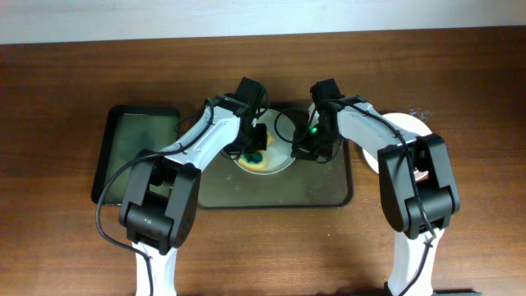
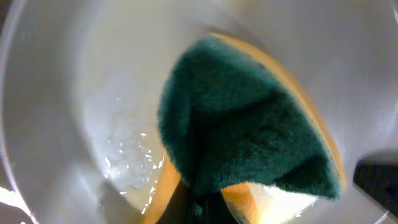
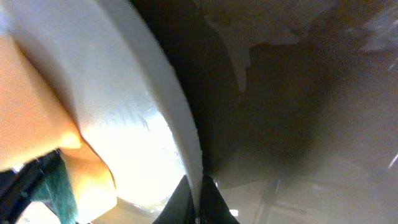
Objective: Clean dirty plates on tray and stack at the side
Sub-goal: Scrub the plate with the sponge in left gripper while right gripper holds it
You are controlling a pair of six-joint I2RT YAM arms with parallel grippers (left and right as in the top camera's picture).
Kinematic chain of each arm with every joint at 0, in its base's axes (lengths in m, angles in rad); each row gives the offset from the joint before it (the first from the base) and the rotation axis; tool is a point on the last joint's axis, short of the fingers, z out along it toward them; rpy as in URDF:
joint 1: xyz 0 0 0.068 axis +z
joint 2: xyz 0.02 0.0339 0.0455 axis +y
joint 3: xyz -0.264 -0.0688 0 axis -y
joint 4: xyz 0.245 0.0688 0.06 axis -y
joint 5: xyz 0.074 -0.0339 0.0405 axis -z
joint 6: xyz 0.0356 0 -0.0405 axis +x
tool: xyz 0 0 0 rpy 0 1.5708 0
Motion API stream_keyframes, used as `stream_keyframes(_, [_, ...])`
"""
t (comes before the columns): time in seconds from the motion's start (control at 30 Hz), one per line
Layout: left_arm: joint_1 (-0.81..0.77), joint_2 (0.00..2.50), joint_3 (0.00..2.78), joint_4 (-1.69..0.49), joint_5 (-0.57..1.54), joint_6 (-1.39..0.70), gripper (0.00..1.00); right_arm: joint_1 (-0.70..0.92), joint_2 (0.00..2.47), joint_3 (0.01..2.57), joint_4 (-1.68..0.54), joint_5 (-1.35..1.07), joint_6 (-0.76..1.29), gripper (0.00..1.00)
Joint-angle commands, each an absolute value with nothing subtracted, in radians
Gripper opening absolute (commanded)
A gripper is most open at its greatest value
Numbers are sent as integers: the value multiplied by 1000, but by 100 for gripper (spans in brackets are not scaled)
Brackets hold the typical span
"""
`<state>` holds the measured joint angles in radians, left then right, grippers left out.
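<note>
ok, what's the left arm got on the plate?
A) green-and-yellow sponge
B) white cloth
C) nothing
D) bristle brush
A: the left wrist view shows a sponge, green on top and yellow beneath, against the wet white plate.

tray [image 1: 279, 193] front strip bare, passable | left arm [image 1: 205, 136], right arm [image 1: 366, 125] flank plate [image 1: 281, 161] | side plates [image 1: 408, 125] obstruct right

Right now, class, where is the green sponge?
Overhead view: the sponge sits left of centre on the dirty plate, in the tray, pinched by the left gripper.
</note>
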<state>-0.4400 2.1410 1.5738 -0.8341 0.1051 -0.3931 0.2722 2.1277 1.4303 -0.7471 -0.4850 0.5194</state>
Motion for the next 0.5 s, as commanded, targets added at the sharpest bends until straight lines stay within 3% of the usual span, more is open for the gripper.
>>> stream_keyframes(0.0, [-411,2175,1559,-963,267,-182,0,286,2190,1401,-765,-437,494,4])
stream_keyframes(0.17, [-412,2175,1559,-1071,504,7,0,287,2190,1401,-762,-437,494,4])
stream_keyframes(0.3, [-410,2175,1559,-1024,503,12,0,287,2190,1401,-762,-438,494,4])
stream_keyframes(0.47, [-410,2175,1559,-870,145,-222,0,287,2190,1401,-765,-437,495,4])
